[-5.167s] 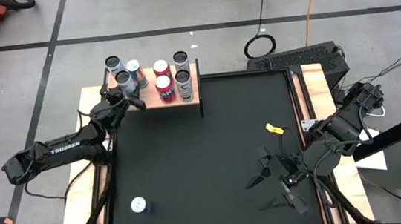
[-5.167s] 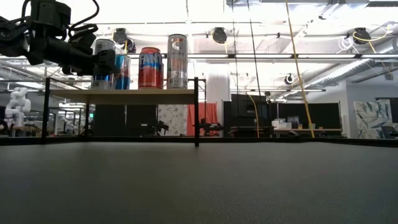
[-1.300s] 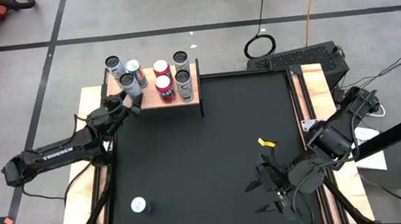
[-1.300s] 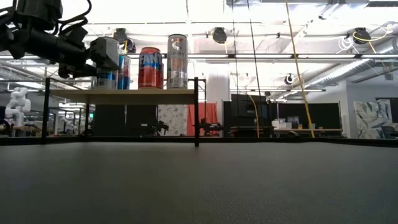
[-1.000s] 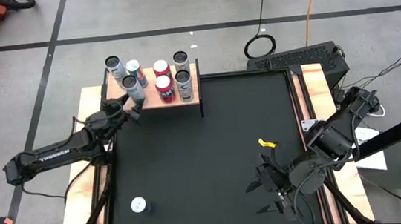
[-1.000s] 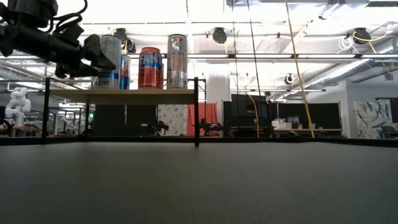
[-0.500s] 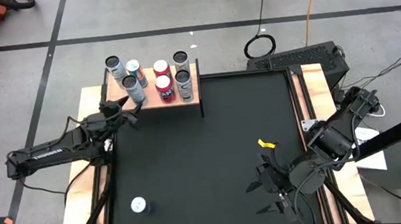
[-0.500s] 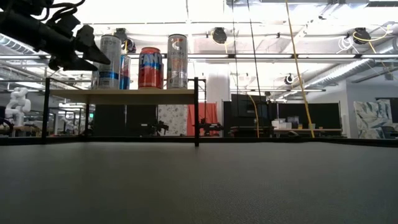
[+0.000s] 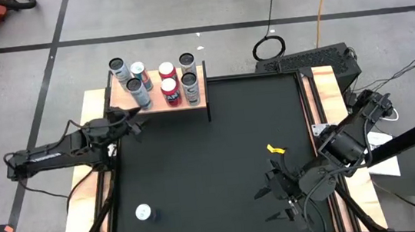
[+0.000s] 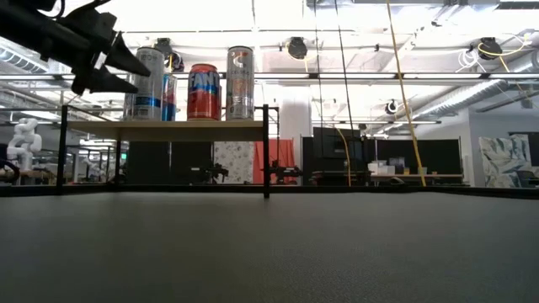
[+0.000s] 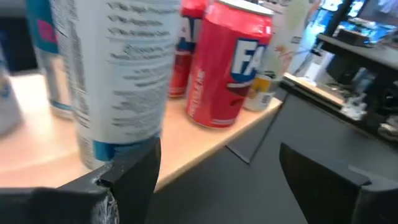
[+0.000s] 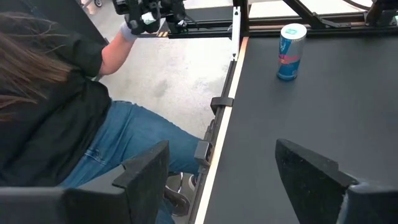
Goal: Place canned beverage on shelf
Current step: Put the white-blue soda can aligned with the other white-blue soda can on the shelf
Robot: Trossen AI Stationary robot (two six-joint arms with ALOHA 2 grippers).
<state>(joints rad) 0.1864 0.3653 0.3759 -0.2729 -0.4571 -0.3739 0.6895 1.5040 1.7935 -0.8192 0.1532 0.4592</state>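
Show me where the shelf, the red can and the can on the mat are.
Shelf [image 9: 162, 107]: high view, bare front edge of the board.
Red can [image 11: 231, 62]: left wrist view, its side, on the label.
Can on the mat [image 9: 143, 212]: high view, its top.

On the red can [image 11: 229, 65], which stands on the shelf [image 11: 186, 134], big white letters "FA" can be read in the left wrist view; the rest of the word is turned away. In the low view the same red can [image 10: 203, 91] shows a blue word, too blurred to read surely. The tall white can [image 11: 118, 74] carries lines of small print, not readable.
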